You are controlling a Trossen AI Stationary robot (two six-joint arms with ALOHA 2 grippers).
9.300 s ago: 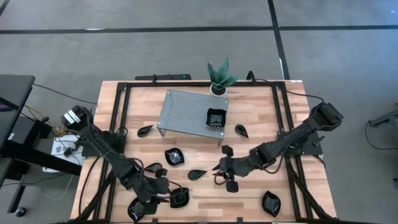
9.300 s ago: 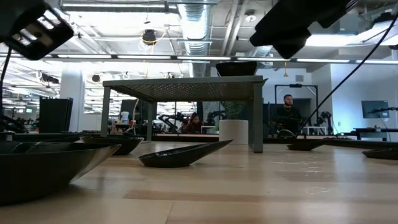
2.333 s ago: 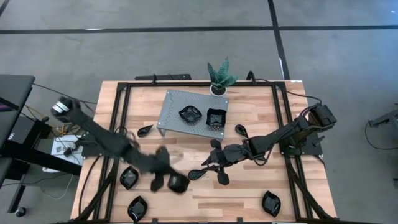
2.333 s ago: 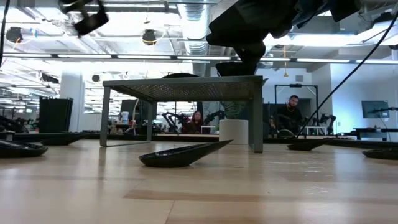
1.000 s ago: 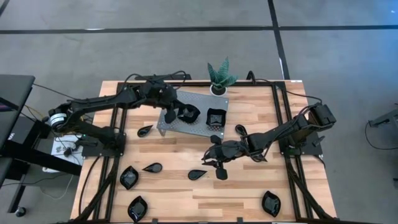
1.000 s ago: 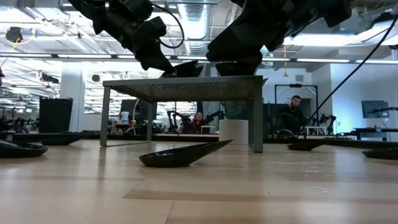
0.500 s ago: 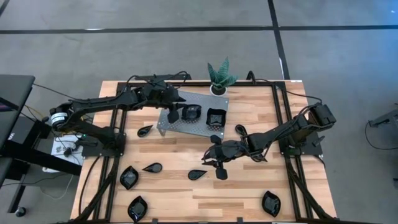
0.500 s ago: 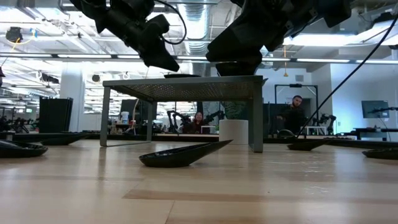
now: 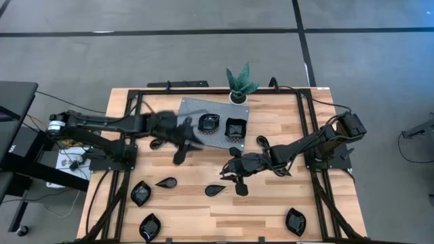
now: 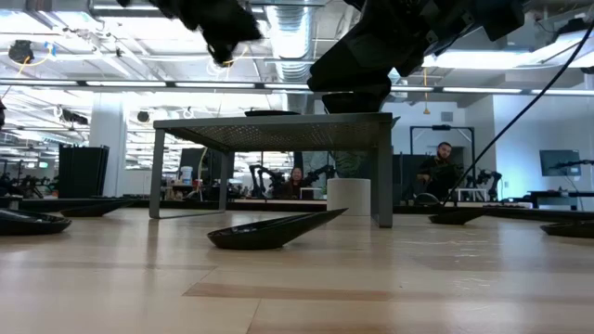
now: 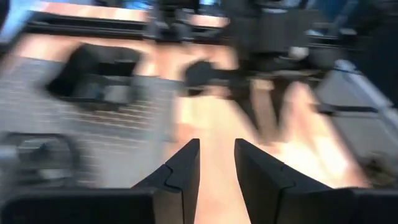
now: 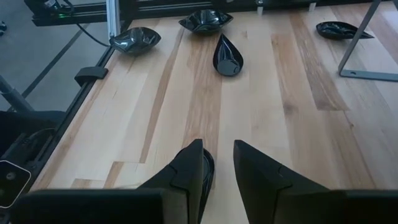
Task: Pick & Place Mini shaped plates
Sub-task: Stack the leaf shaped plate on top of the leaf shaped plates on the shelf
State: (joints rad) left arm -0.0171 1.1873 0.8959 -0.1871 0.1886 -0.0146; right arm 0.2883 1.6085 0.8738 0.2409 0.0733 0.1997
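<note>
Glossy black mini plates lie scattered. Two sit on top of the grey perforated stand (image 9: 196,115): a wavy one (image 9: 208,123) and a square one (image 9: 234,127). A teardrop plate (image 9: 215,190) rests flat on the wood, also in the low view (image 10: 269,232). My right gripper (image 9: 235,179) hovers part open well above and beside it; its wrist view shows that plate (image 12: 207,169) under one finger, and the fingers do not meet it. My left gripper (image 9: 180,148), blurred, is off the stand's left corner, part open and holding nothing (image 11: 216,163).
More plates lie at the near-left (image 9: 140,193), (image 9: 150,226), (image 9: 165,182), beside the stand (image 9: 158,143), (image 9: 263,142), and near-right (image 9: 296,221). A potted plant (image 9: 240,83) stands at the far edge. Black rails (image 9: 129,135) run along both sides.
My left gripper held a tilted plate over the stand a second ago, let it go there, then swung back off the stand toward the table's left and near side, rising. The plate now lies flat on the stand.
</note>
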